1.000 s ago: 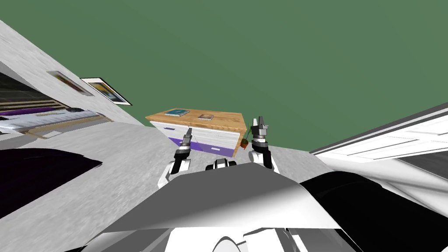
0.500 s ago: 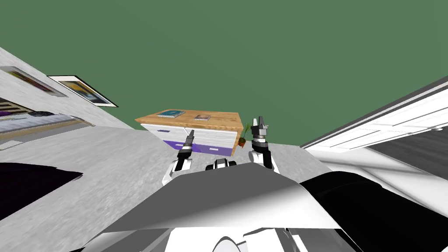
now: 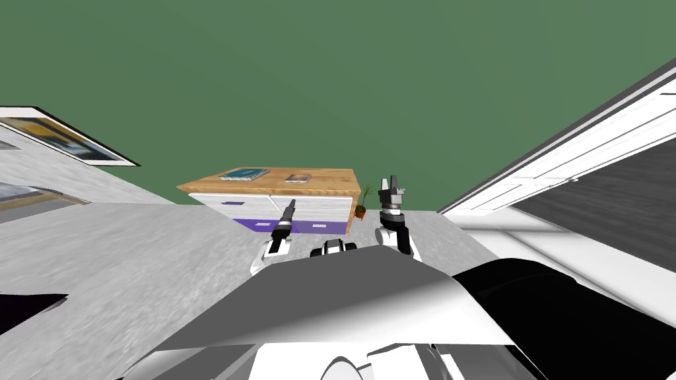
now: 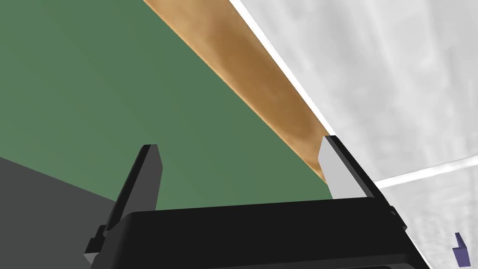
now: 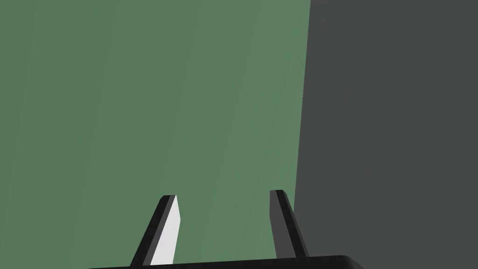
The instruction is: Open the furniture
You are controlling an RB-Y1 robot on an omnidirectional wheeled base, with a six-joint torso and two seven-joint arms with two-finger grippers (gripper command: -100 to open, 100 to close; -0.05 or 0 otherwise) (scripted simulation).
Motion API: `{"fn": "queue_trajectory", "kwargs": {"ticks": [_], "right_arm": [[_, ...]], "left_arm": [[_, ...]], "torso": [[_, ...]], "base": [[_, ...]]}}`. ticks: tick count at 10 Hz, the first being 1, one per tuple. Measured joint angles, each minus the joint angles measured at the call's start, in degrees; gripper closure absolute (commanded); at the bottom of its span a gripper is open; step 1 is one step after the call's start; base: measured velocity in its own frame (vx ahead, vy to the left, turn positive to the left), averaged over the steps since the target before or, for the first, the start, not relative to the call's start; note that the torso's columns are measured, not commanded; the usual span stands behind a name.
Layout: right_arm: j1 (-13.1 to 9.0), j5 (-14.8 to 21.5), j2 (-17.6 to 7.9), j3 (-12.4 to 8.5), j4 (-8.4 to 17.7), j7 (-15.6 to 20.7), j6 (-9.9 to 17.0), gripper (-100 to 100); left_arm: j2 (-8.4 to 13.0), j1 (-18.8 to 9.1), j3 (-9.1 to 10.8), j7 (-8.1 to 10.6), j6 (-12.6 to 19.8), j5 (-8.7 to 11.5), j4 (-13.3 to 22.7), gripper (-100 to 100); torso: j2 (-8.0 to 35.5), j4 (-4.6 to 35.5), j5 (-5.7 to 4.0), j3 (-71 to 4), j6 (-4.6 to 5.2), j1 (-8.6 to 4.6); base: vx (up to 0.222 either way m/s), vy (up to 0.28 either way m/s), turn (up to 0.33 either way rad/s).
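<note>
A low dresser (image 3: 323, 206) stands against the green wall, with a wooden top (image 3: 277, 181), white drawer fronts and a purple bottom drawer (image 3: 317, 226). My left gripper (image 3: 292, 204) is held out in front of its middle, still short of it. In the left wrist view that gripper (image 4: 240, 161) is open and empty, pointing past the wooden top edge (image 4: 261, 79); the white front (image 4: 397, 84) and a small purple handle (image 4: 460, 246) lie beside it. My right gripper (image 3: 393, 179) is raised off the dresser's right end, open (image 5: 224, 210), facing the wall.
Two books (image 3: 244, 174) (image 3: 298, 177) lie on the dresser top. A small potted plant (image 3: 362, 203) stands on the floor at its right end. A white door (image 3: 594, 158) is at the right, a framed picture (image 3: 59, 140) on the left wall.
My view has swung, so the room slid left and the dresser now faces me more squarely. My left arm has shifted a little to the right. The right arm is still.
</note>
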Motion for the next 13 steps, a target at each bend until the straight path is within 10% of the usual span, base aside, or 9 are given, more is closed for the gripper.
{"fn": "queue_trajectory", "kwargs": {"ticks": [13], "right_arm": [[0.0,0.0,0.0,0.0,0.0,0.0,0.0,0]], "left_arm": [[-2.5,-6.1,2.8,-0.23,4.4,-4.5,15.1,-100]], "torso": [[0.0,0.0,-0.02,0.0,0.03,-0.1]], "base": [[-0.015,-0.005,-0.115]]}}
